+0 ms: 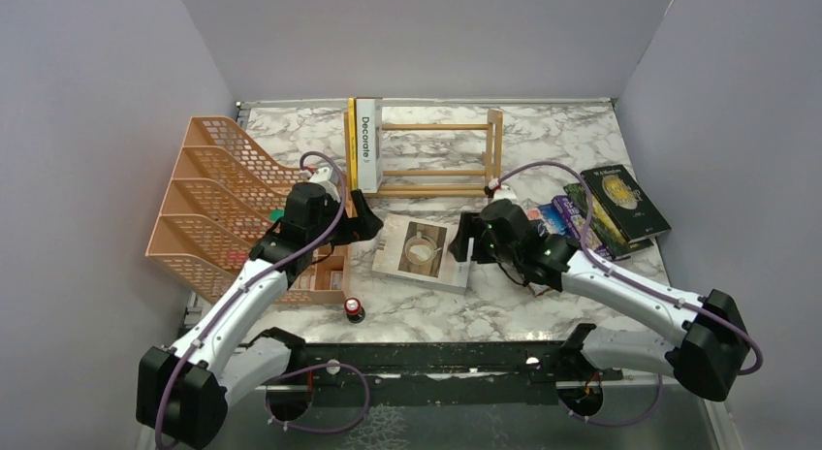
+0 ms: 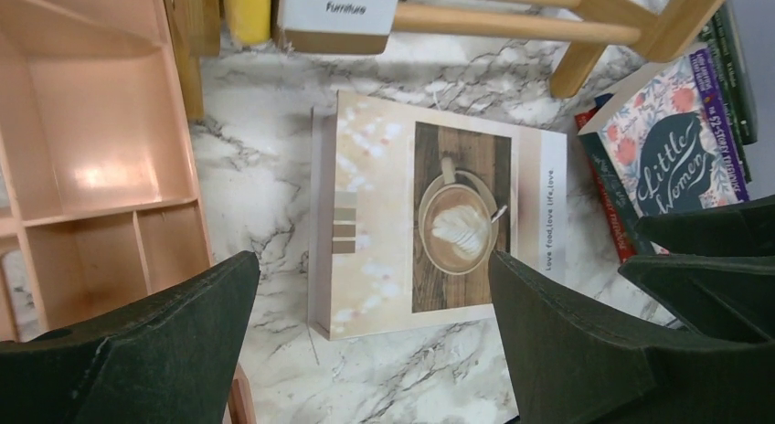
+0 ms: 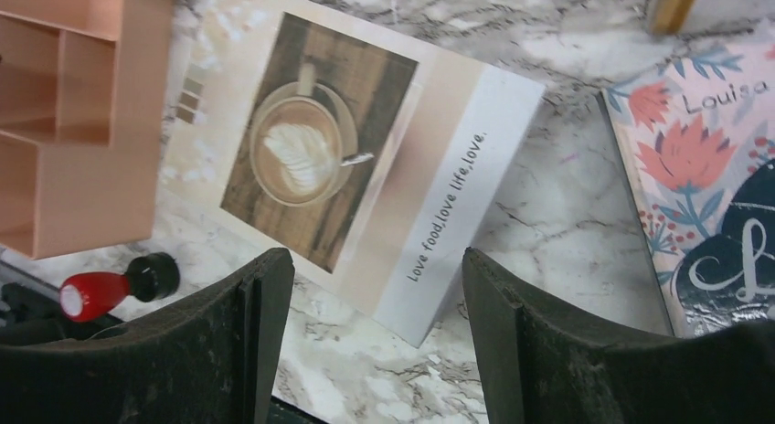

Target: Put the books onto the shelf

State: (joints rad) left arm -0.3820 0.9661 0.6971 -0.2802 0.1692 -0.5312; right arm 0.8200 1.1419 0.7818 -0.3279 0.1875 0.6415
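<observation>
The light-wood shelf (image 1: pixel 434 127) stands at the back of the marble table, with a thin yellow book (image 1: pixel 350 140) and the white "Decorate" book (image 1: pixel 366 144) upright at its left end. A white book with a coffee-cup picture (image 1: pixel 422 248) lies flat in front of it, between my two grippers. My left gripper (image 1: pixel 364 220) hangs open just left of it, with nothing in its jaws (image 2: pixel 370 264). To the book's right my right gripper (image 1: pixel 465 241) is also open and empty (image 3: pixel 375 259). More books are piled at the right: a floral one (image 2: pixel 672 141), a dark green one with gold (image 1: pixel 625 200).
An orange mesh tiered file tray (image 1: pixel 208 193) fills the left side. A peach compartment box (image 2: pixel 91 168) sits under my left arm. A small black item with a red cap (image 1: pixel 354 307) lies near the table's front edge.
</observation>
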